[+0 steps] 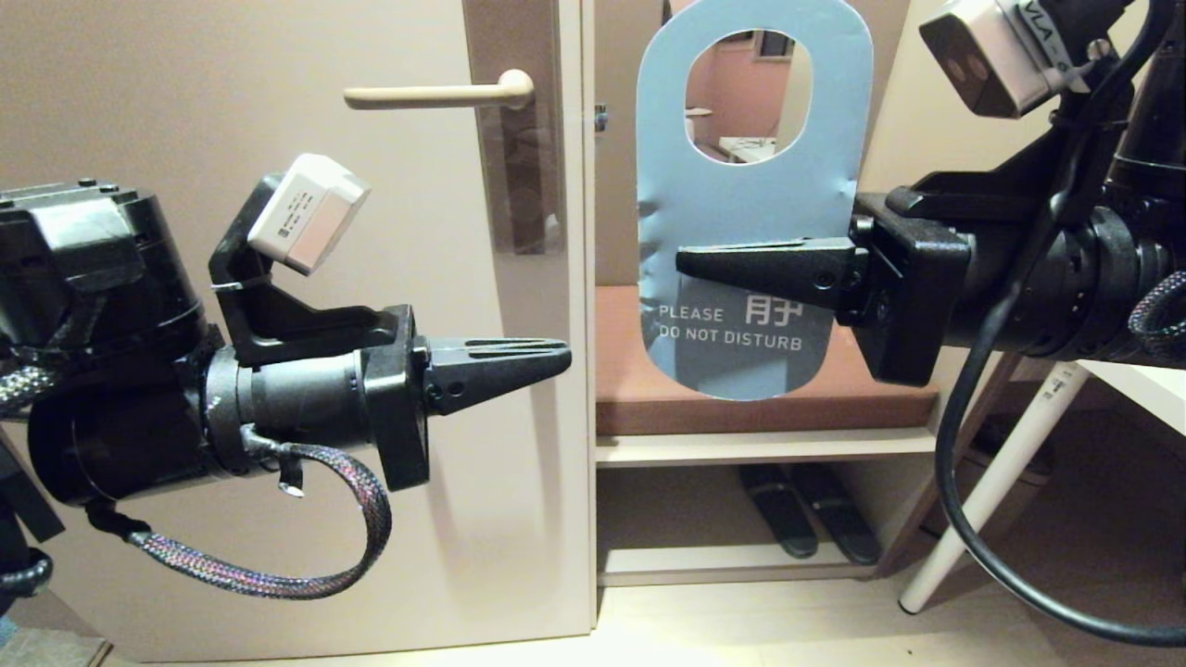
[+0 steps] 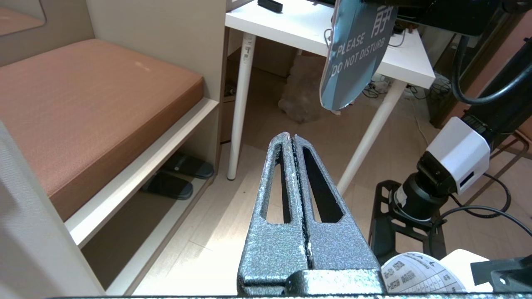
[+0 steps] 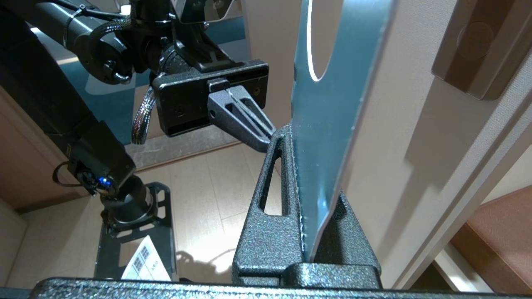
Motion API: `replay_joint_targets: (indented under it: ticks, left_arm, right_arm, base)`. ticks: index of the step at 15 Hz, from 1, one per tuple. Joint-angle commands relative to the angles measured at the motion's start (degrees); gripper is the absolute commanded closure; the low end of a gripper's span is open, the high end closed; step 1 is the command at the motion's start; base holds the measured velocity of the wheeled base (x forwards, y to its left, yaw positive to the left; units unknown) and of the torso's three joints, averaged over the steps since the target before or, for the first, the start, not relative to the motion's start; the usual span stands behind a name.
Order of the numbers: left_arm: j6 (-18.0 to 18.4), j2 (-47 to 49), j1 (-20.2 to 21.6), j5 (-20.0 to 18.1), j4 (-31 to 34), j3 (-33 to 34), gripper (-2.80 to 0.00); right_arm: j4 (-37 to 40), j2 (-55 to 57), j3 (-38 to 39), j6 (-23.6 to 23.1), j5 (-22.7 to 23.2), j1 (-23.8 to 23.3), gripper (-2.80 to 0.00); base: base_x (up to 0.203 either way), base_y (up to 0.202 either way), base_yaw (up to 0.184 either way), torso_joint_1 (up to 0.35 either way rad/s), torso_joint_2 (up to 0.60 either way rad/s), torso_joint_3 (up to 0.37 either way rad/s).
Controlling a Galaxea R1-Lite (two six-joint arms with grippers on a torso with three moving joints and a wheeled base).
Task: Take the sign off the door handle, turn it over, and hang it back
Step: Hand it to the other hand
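Nearest, at nine o'clock in the head view, the black left tool (image 1: 556, 357) hung in front of the beige door (image 1: 232, 83). Its two fingers were pressed together and held nothing.

A little further, at three o'clock, the black right tool (image 1: 690, 262) pinched the flat blue-grey card sign with the big round hole (image 1: 750, 213). The sign was off the handle and stood upright in the air, just past the door's edge. Its "PLEASE DO NOT DISTURB" side faced the robot.

Behind it, at eleven o'clock, the slim beige lever door handle (image 1: 435, 94) was bare. Far back at five o'clock sat a brown cushioned bench shelf (image 1: 649, 389), with dark slippers (image 1: 806, 519) below.

The step in hand looked like turning the sign over. To do it well, the left tool should open first, then take a free edge of the card before the right tool lets go. The grip should stay away from the hole, so the hole can slip over the handle's end. A loose pinch could let the thin card bend or drop.
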Motion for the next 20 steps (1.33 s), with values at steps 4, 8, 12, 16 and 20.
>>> replay_joint_targets:
  ticks: [4,8,12,16,20]
  left_arm:
    - [1.0,0.7,-0.1,-0.2,-3.2,0.4,-2.80]
    - [1.2,1.1,-0.9,-0.2,-7.9,1.7,-2.80]
    - [1.2,2.5,-2.4,-0.2,-10.9,2.0,-2.80]
    - [0.9,3.6,-3.3,-0.2,-13.8,3.1,-2.80]
    - [0.7,3.5,-4.9,-0.2,-13.8,3.4,-2.80]
  right_arm:
    - [-0.1,-0.1,0.2,0.0,0.2,0.7,0.00]
    - [0.0,0.0,0.2,0.1,0.2,1.7,0.00]
    - [-0.1,0.7,-0.3,0.1,0.3,4.1,0.00]
    - [-0.3,1.3,-0.7,0.1,0.3,5.5,0.00]
    - [-4.9,2.9,-0.4,0.4,1.0,5.9,0.00]
  base:
    - [0.000,0.000,0.000,0.000,0.00,0.000]
    - [0.000,0.000,0.000,0.000,0.00,0.000]
    - [0.000,0.000,0.000,0.000,0.00,0.000]
    - [0.000,0.000,0.000,0.000,0.00,0.000]
    - [0.000,0.000,0.000,0.000,0.00,0.000]
